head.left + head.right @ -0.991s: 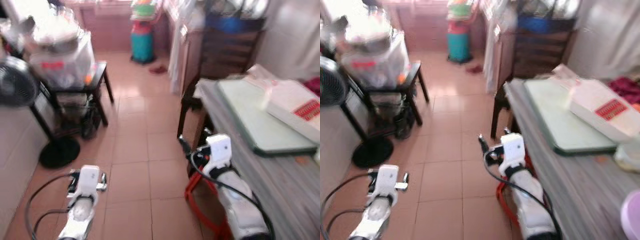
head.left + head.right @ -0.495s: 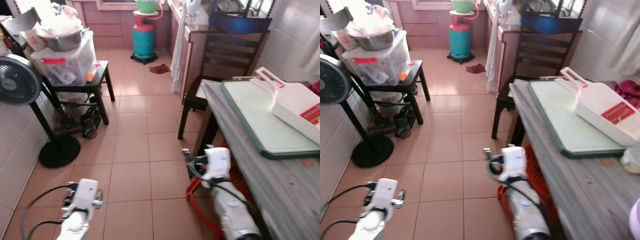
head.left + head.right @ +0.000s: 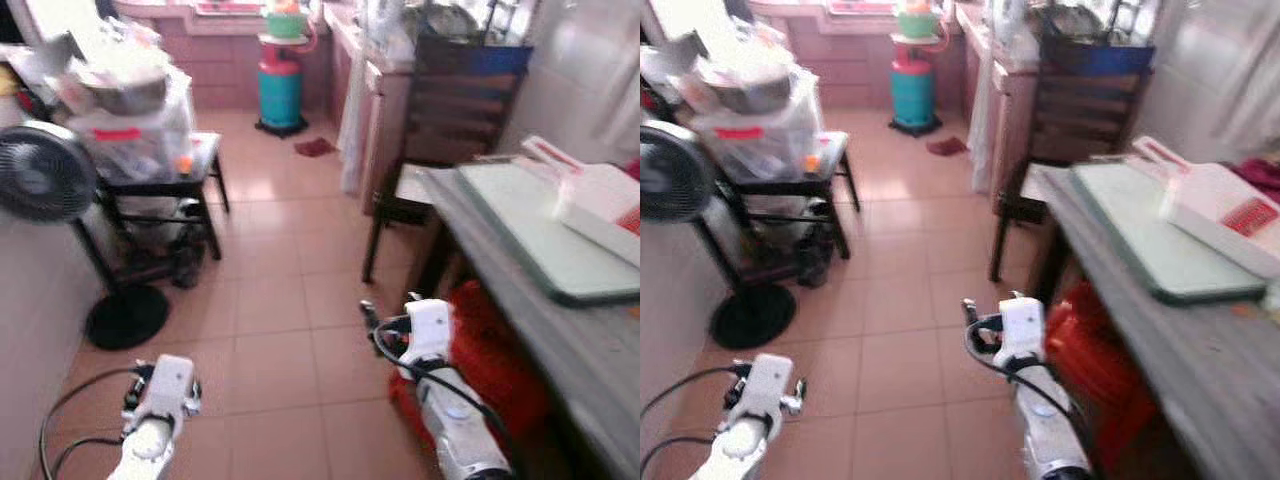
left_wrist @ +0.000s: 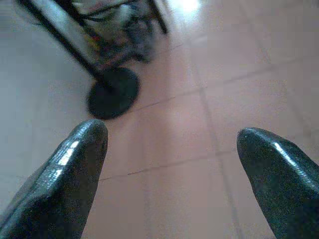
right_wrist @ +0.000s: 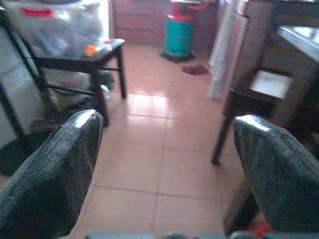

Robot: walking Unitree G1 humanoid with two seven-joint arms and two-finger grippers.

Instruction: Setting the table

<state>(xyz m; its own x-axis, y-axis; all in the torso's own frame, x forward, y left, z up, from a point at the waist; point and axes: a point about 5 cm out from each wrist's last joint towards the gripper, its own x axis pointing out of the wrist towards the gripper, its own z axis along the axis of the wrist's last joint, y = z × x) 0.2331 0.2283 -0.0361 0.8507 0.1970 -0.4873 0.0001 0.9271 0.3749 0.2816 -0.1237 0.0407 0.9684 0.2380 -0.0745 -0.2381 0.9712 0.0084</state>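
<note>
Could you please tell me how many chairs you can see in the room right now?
1. A dark wooden chair stands at the far end of the grey table, its seat tucked against the table end. More chairs may be hidden beyond the table, on the robot's right.

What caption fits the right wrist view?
Open right gripper held over tiled floor, facing a teal gas cylinder.

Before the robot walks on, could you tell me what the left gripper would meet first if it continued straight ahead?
Probably the tiled floor; the left gripper, open, points down at it, with the fan's round base further off.
</note>
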